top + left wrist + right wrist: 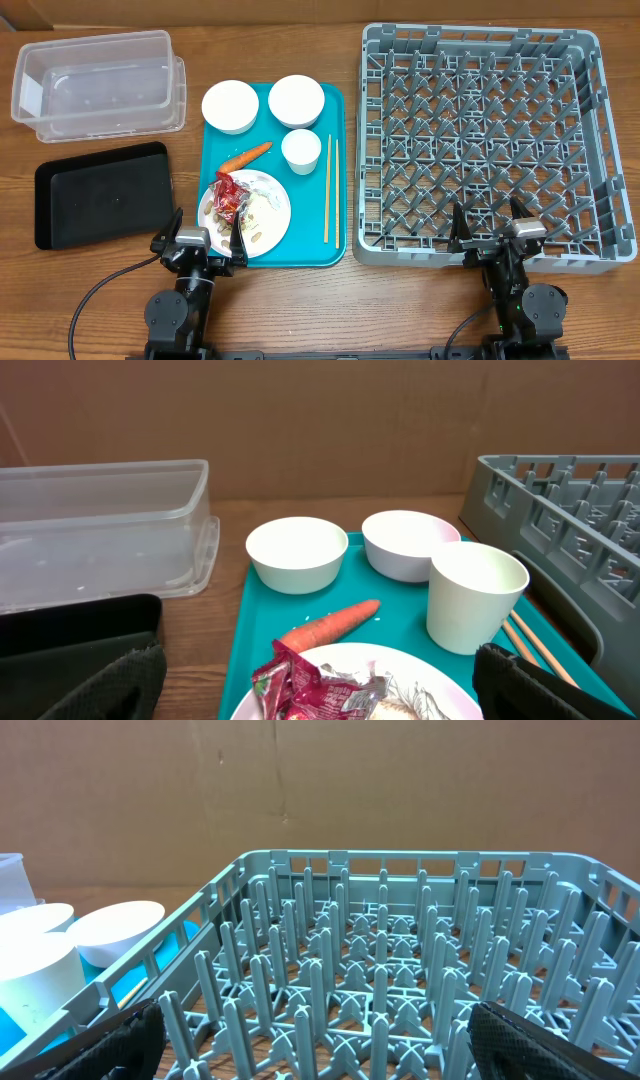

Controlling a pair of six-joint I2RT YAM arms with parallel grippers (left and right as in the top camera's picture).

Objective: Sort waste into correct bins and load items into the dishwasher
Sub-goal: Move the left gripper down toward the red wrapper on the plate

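Observation:
A teal tray holds two white bowls, a white cup, an orange carrot, wooden chopsticks and a white plate with a red-and-silver wrapper and beige scraps. The clear tub and black tray lie at the left. The grey dish rack stands at the right. My left gripper is open over the plate's near edge; the wrapper lies on the plate, below and ahead of its fingers. My right gripper is open above the rack's front edge.
In the left wrist view the carrot, cup and both bowls lie ahead. The right wrist view looks across the rack's pegs. A cardboard wall backs the wooden table.

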